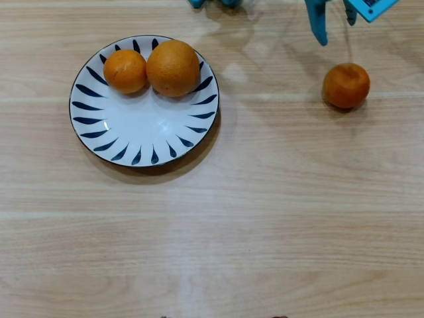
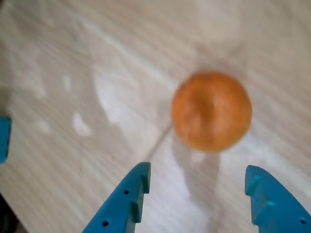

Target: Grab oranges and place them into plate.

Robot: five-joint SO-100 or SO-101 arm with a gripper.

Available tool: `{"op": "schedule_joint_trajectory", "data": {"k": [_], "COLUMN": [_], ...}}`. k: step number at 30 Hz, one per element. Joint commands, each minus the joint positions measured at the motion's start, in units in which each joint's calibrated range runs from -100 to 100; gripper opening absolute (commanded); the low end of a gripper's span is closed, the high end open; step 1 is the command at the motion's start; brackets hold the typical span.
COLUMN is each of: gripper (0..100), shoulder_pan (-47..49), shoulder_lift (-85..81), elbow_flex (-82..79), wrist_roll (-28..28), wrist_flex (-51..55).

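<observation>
Gripper [image 2: 197, 174] jaws spread wide, empty, near lone orange [image 2: 212, 110], not touching.

pale wood surface, with a plate and oranges

a light beige wood-grain laminate surface [image 1: 278, 218] fills the overhead view, its grain and faint plank seams running left to right. soft glare patches lie on it in the blurred wrist view [image 2: 73, 87].
</observation>
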State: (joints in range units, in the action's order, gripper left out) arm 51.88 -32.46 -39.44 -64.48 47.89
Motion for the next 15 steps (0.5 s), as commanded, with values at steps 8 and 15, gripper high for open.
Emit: {"op": "schedule_joint_trajectory", "data": {"k": [8,15], "gripper": [38,38], "shoulder_pan": [2.0,1.7], "shoulder_lift": [16.2,19.8], "elbow_flex": [-2.3,-2.4], "wrist_roll": [-0.4,-3.1], "wrist_flex": [-27.7,-28.6]}}
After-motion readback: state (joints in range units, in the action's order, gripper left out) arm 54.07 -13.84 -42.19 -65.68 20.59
